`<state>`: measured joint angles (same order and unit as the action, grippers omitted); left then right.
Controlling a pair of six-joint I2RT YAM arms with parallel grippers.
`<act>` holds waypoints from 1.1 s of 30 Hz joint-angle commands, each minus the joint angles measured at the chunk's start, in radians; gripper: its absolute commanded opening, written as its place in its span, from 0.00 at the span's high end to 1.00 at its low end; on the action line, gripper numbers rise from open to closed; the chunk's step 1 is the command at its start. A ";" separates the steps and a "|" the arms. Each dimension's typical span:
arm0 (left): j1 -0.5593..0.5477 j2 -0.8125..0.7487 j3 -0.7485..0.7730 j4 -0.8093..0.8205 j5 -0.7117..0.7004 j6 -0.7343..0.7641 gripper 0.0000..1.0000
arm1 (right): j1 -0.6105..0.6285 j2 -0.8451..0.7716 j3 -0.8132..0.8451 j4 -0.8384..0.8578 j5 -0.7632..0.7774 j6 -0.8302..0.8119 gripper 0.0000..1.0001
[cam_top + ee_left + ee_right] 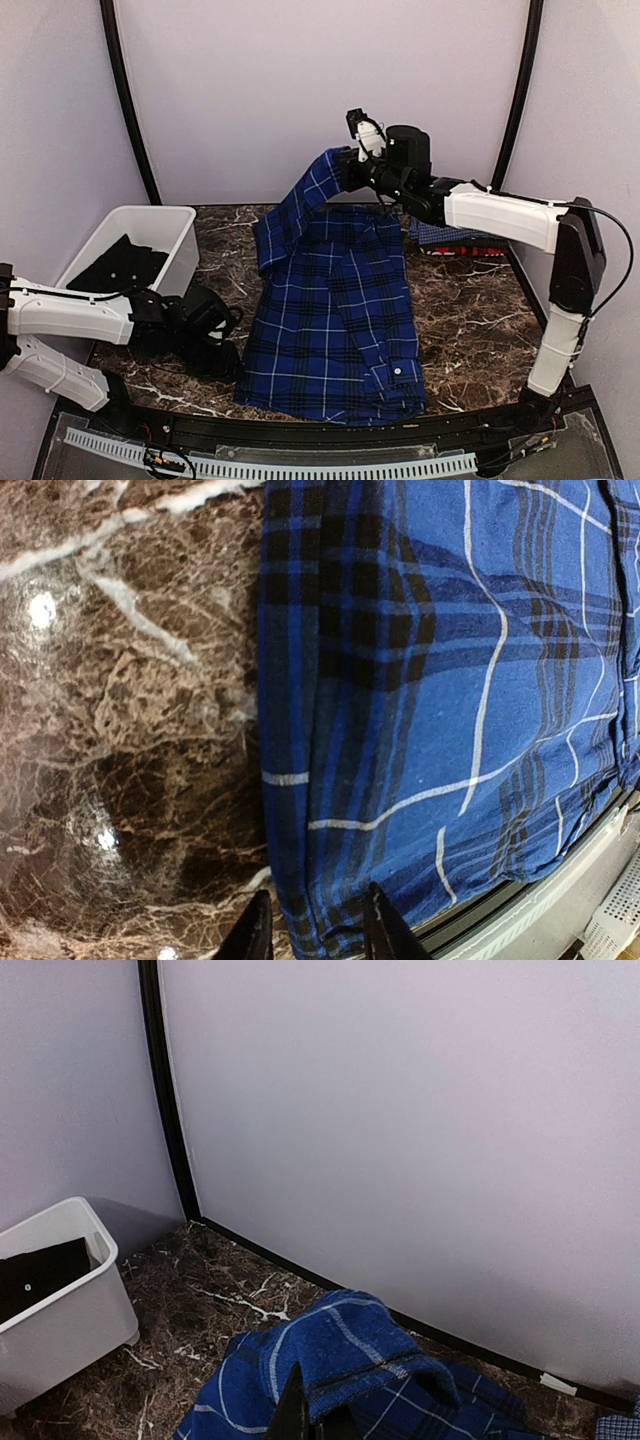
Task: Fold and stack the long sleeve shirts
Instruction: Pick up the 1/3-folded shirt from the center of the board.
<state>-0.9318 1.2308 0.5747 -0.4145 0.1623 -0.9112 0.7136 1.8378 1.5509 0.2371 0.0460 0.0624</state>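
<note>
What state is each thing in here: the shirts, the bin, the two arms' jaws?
Blue plaid shirt: spread flat on the table, its far left part lifted.
Light blue checked shirt: folded, lying on the red one.
Red shirt: underneath, mostly hidden.
White bin: upright, dark cloth inside.
Right arm: jaws shut on the lifted part.
Left arm: jaws open, straddling the plaid shirt's near left edge.
</note>
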 commanded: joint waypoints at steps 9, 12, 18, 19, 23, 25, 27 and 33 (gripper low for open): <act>-0.014 0.010 -0.059 -0.026 0.082 -0.034 0.72 | 0.000 -0.068 0.026 0.004 0.003 0.007 1.00; -0.022 0.022 -0.066 0.004 0.098 -0.040 0.74 | 0.000 -0.071 0.026 0.003 0.004 0.008 1.00; -0.043 0.067 -0.069 0.030 0.119 -0.047 0.83 | 0.000 -0.072 0.039 -0.013 0.015 -0.004 1.00; -0.044 0.070 -0.071 0.030 0.119 -0.048 0.85 | 0.000 -0.071 0.042 -0.015 0.021 -0.009 1.00; -0.044 0.067 -0.060 0.007 0.092 -0.054 1.00 | -0.001 -0.071 0.053 -0.026 0.052 -0.034 1.00; -0.044 0.054 -0.044 -0.015 0.069 -0.054 1.00 | -0.007 -0.071 0.058 -0.028 0.072 -0.042 1.00; -0.046 0.044 -0.021 -0.043 0.043 -0.046 1.00 | -0.019 -0.069 0.071 -0.037 0.097 -0.042 1.00; -0.062 0.044 0.073 -0.120 -0.009 0.016 1.00 | -0.061 -0.073 0.098 -0.055 0.177 -0.035 1.00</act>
<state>-0.9802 1.2900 0.5835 -0.4465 0.2096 -0.9428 0.6861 1.8057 1.6066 0.1631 0.1421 0.0338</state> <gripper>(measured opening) 0.005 0.007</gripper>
